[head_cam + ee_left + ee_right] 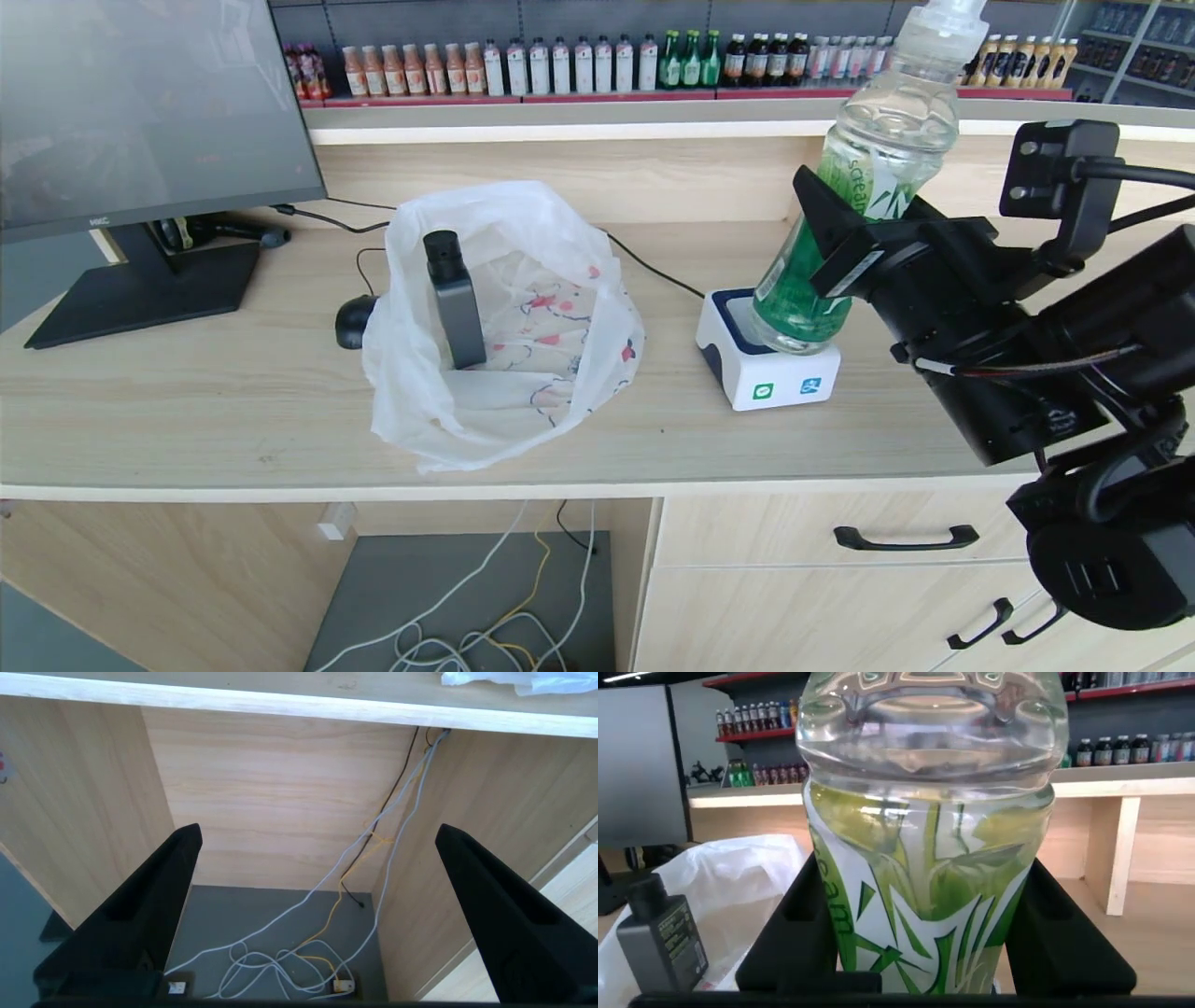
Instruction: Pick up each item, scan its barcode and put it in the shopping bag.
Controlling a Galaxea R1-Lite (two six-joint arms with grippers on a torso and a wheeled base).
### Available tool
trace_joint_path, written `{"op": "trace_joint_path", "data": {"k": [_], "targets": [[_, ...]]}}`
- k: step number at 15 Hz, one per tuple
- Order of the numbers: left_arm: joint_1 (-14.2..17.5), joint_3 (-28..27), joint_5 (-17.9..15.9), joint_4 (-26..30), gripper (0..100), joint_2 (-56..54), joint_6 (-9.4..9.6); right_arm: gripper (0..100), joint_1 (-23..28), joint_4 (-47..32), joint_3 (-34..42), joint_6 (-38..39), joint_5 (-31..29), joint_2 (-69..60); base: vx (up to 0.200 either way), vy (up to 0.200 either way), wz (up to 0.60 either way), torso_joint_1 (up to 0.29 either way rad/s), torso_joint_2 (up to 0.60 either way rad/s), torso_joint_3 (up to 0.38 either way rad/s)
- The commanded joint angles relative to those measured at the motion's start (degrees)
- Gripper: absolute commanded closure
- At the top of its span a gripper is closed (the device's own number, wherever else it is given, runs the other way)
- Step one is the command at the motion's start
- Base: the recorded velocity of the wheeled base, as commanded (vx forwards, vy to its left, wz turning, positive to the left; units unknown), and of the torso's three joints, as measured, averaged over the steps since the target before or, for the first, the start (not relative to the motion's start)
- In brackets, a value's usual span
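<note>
- My right pincer (pixel 878 229) gripped the green-labelled bottle (pixel 882 140), tilted, its base over the white scanner (pixel 780 373) on the table (pixel 187 392).
- The shopping bag (pixel 420 392) sat left of the scanner, with a grey bottle (pixel 455 299) inside.
- My left pincer (pixel 313 905) hung wide in front of the table edge.

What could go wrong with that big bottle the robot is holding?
1. The bottle leans in the right tool, so it might slip or tip.
2. Its base is right at the scanner, so a nudge could shove the scanner.
3. The shopping bag is floppy and a grey bottle stands inside. The big one could snag the rim or knock it over.
</note>
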State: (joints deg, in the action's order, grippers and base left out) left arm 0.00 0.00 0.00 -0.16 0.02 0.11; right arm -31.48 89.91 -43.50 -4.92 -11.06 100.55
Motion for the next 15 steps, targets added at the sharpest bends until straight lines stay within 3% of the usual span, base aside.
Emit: {"op": "trace_joint_path", "data": {"k": [1, 15], "targets": [[0.0, 0.0, 0.0, 0.0, 0, 0.0, -0.11, 100, -0.1, 0.1, -0.5, 0.1, 0.0, 1.0, 0.000, 0.200, 0.00, 0.002, 0.00, 0.002], [0.0, 0.0, 0.0, 0.0, 0, 0.0, -0.11, 100, 0.7, 0.1, -0.6, 0.4, 0.1, 0.6, 0.000, 0.200, 0.00, 0.001, 0.00, 0.000]]}}
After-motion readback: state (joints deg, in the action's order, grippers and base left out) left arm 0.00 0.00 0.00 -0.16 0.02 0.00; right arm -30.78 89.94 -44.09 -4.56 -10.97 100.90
